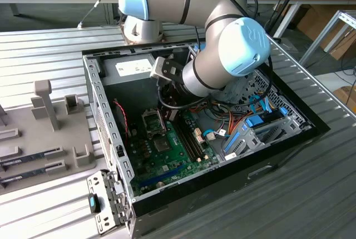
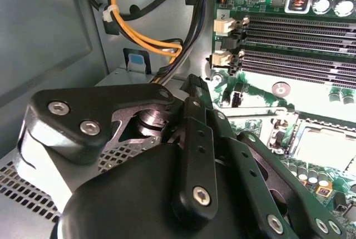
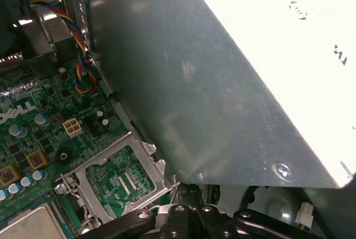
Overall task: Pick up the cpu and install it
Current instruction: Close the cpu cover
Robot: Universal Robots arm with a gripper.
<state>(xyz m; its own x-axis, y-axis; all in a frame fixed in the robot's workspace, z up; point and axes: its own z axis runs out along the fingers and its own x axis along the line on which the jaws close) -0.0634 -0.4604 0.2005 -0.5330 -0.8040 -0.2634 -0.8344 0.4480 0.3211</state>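
Shows the cpu (image 2: 325,147) (image 3: 28,225) lying flat and face up in the socket (image 1: 151,119) on the green board (image 1: 167,155), pale metal top up, edges square with the socket frame. Has no long axis to speak of, being square. Shows the hinged socket cover (image 3: 119,180) swung open beside it. Puts the gripper (image 2: 192,83) (image 3: 189,217) low inside the computer case (image 1: 311,128), near the socket and apart from the cpu, holding nothing visible. Shows it pressed together. In the exterior view, places the socket at 7 o'clock from the arm (image 1: 222,50), the grey power supply (image 1: 133,69) at 12 o'clock from the socket, and the memory slots (image 1: 192,139) at 4 o'clock.
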